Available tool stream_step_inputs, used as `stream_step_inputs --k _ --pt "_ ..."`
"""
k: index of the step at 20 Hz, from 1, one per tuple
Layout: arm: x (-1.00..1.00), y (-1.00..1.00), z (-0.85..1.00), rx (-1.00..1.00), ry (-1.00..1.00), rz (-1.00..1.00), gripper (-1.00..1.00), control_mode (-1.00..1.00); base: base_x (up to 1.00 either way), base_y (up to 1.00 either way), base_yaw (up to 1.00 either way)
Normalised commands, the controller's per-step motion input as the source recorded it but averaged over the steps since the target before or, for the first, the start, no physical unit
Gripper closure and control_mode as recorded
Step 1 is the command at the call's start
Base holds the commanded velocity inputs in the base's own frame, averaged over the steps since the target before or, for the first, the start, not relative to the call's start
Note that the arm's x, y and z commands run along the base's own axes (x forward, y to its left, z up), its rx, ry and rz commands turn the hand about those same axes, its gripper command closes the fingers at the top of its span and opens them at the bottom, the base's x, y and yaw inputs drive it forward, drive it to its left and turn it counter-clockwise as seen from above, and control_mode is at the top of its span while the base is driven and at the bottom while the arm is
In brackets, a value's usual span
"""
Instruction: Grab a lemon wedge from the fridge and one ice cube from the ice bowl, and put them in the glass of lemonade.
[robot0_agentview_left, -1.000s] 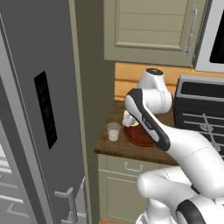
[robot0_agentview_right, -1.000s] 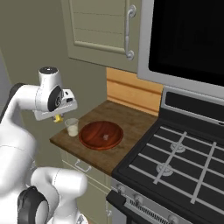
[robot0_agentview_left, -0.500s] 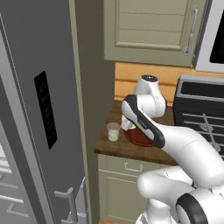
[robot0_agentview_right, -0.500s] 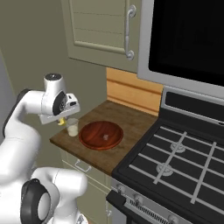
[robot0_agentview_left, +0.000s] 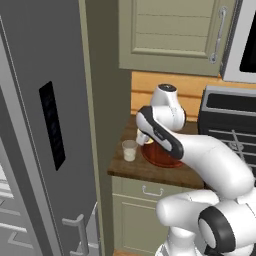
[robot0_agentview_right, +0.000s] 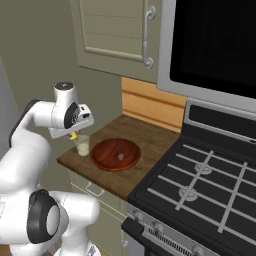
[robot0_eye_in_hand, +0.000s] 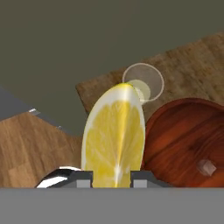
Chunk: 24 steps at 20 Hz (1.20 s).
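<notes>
A bright yellow lemon wedge (robot0_eye_in_hand: 114, 140) stands between my fingertips, with my gripper (robot0_eye_in_hand: 113, 177) shut on it. In the right base view the gripper (robot0_agentview_right: 73, 135) hangs just above and left of the glass of lemonade (robot0_agentview_right: 82, 145), a small clear tumbler with pale liquid. The glass (robot0_eye_in_hand: 144, 83) lies just beyond the wedge's tip in the hand view. The reddish-brown ice bowl (robot0_agentview_right: 116, 154) sits right of the glass and holds one ice cube (robot0_agentview_right: 120, 156). The grey fridge (robot0_agentview_left: 52, 125) with its black panel stands at the left.
A wooden counter (robot0_agentview_right: 150, 140) carries the glass and bowl; a drawer is below it. A black stove (robot0_agentview_right: 210, 175) adjoins on the right, with a microwave (robot0_agentview_right: 215, 45) above it. Beige wall cabinets (robot0_agentview_right: 115, 30) hang over the counter.
The hand has swung down and toward the glass with the lemon wedge still in its grip. The glass and the bowl have stayed in place.
</notes>
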Motion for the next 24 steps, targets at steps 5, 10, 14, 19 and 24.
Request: stream_step_inputs --k 5,10,14,19,24 --pt "0.4 0.0 0.0 0.0 0.0 0.0 1.0 -1.0 0.0 0.0 0.0" --pt "0.47 0.0 -0.17 0.0 0.03 0.0 1.0 -1.0 0.0 0.0 0.0" --pt "0.23 0.0 -0.28 0.0 0.03 0.0 1.0 -1.0 0.0 0.0 0.0" --pt "0.0 0.0 -0.05 -0.04 -0.02 0.0 1.0 -1.0 0.0 0.0 0.0" --pt "0.19 0.0 0.0 -0.13 0.0 0.0 1.0 -1.0 0.0 0.0 0.0"
